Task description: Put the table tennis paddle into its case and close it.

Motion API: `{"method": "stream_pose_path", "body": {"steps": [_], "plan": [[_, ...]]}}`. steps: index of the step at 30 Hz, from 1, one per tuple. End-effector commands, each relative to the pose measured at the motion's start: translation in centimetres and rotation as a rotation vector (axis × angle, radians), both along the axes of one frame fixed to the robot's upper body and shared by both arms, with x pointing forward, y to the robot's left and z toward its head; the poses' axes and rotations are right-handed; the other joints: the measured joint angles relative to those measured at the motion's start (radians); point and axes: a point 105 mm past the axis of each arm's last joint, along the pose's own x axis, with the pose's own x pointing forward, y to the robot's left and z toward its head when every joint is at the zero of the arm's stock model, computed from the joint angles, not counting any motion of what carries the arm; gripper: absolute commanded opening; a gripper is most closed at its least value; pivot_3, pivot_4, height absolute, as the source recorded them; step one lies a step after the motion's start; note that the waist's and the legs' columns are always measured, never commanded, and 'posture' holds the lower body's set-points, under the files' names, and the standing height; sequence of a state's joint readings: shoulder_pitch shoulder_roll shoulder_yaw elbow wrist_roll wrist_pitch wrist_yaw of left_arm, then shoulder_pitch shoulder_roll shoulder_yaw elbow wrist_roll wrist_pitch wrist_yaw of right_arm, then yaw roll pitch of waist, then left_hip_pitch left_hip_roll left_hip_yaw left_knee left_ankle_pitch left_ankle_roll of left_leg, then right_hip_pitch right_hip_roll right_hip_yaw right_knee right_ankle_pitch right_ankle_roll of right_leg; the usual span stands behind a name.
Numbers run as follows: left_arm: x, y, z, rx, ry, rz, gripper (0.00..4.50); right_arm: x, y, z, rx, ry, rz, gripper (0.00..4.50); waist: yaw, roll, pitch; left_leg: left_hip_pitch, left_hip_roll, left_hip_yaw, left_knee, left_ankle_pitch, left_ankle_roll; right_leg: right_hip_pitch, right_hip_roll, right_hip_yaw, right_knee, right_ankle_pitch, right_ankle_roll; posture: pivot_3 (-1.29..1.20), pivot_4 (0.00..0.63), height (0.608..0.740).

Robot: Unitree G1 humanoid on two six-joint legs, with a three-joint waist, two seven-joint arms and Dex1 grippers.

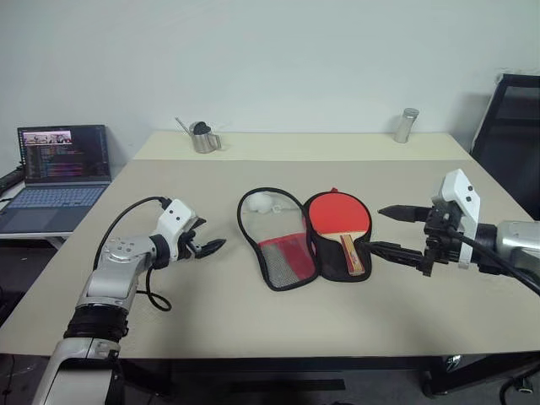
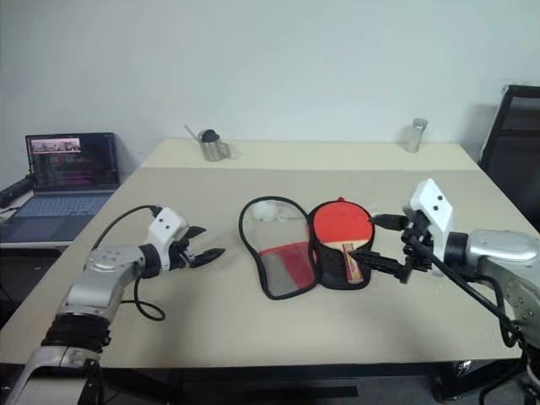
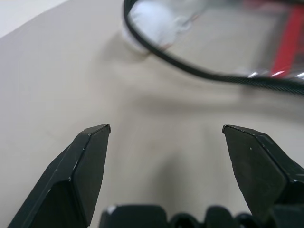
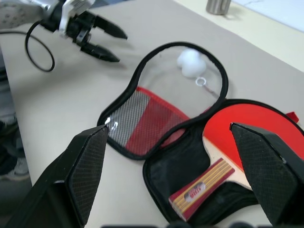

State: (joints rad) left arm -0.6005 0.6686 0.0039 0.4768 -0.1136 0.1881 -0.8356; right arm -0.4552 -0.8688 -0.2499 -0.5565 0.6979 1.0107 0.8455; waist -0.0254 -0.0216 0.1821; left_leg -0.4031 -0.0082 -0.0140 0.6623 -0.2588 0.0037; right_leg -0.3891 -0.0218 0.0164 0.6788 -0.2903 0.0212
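Observation:
The case (image 1: 287, 257) lies unzipped and spread flat at the table's middle, its mesh-and-red flap to the left and its black half to the right. The table tennis paddle (image 1: 337, 215) rests in the black half, red face up, striped wooden handle (image 4: 202, 190) toward me. A white pom-pom (image 1: 261, 202) lies on the open flap's round end. My left gripper (image 1: 207, 246) is open, left of the case and pointing at it, apart from it. My right gripper (image 1: 377, 229) is open just right of the paddle, above the table, holding nothing.
A laptop (image 1: 63, 164) sits on a side table to the left. A metal pitcher (image 1: 202, 137) and a metal cylinder (image 1: 407, 125) stand along the table's far edge. A black chair (image 1: 515, 126) is at the far right.

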Motion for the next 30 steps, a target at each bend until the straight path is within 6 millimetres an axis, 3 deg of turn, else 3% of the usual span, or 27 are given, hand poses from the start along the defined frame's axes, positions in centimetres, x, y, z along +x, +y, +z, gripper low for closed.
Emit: {"method": "stream_pose_path", "body": {"steps": [1,6,13,16,19,23,27,30], "plan": [[1.0,-0.6,0.6,-0.019,-0.043,0.01,4.15,0.0,0.1,0.7,-0.005,-0.057,0.009,4.48,0.001,0.0,0.0,0.0,0.0,0.0,0.0,0.0,0.0,0.0,0.0,0.0,0.0,0.0,0.0,0.0,0.15,0.74],[2.6,-3.5,-1.0,-0.073,-0.001,-0.015,4.15,0.2,0.3,0.4,-0.015,-0.076,0.005,4.48,0.009,-0.001,0.0,-0.001,0.0,0.0,0.001,0.0,0.0,0.0,0.0,-0.001,0.0,0.0,0.0,0.0,0.15,0.74],[3.9,-7.6,0.0,-0.11,-0.022,-0.12,4.15,0.2,0.0,0.4,-0.023,-0.088,-0.006,4.48,0.015,-0.001,0.0,-0.002,-0.001,-0.001,0.001,0.0,0.0,-0.001,0.0,-0.001,0.0,0.0,0.0,0.0,0.15,0.74],[4.3,-9.5,1.2,-0.153,-0.048,-0.169,4.15,0.0,-0.1,0.6,-0.021,-0.091,-0.014,4.48,0.021,-0.001,0.001,-0.002,-0.001,0.0,0.001,0.0,0.0,-0.001,0.0,-0.001,0.0,0.0,0.0,0.0,0.15,0.74],[4.6,-12.0,3.8,-0.211,-0.093,-0.236,4.15,-0.1,-0.7,0.8,-0.03,-0.092,-0.033,4.48,0.024,-0.002,0.001,-0.003,-0.001,-0.001,0.002,0.0,0.0,-0.001,0.0,-0.001,0.0,0.0,0.0,0.0,0.15,0.74],[3.9,-17.1,6.9,-0.294,-0.131,-0.395,4.15,0.0,-2.1,1.4,-0.04,-0.1,-0.08,4.48,0.026,-0.002,0.001,-0.005,-0.002,-0.002,0.003,0.0,0.0,-0.001,0.0,-0.002,0.0,0.0,0.0,0.0,0.15,0.74],[2.6,-21.8,7.9,-0.338,-0.124,-0.527,4.15,0.1,-3.5,2.2,-0.056,-0.117,-0.141,4.48,0.027,-0.002,0.001,-0.005,-0.002,-0.002,0.003,0.0,0.0,-0.001,0.0,-0.001,-0.001,0.0,0.0,0.0,0.15,0.74],[2.2,-24.2,8.1,-0.346,-0.12,-0.57,4.15,0.1,-4.1,2.3,-0.067,-0.115,-0.164,4.48,0.025,-0.002,0.001,-0.005,-0.002,-0.002,0.003,0.0,0.0,-0.001,0.0,-0.001,-0.001,0.0,0.0,0.0,0.15,0.74]]}}
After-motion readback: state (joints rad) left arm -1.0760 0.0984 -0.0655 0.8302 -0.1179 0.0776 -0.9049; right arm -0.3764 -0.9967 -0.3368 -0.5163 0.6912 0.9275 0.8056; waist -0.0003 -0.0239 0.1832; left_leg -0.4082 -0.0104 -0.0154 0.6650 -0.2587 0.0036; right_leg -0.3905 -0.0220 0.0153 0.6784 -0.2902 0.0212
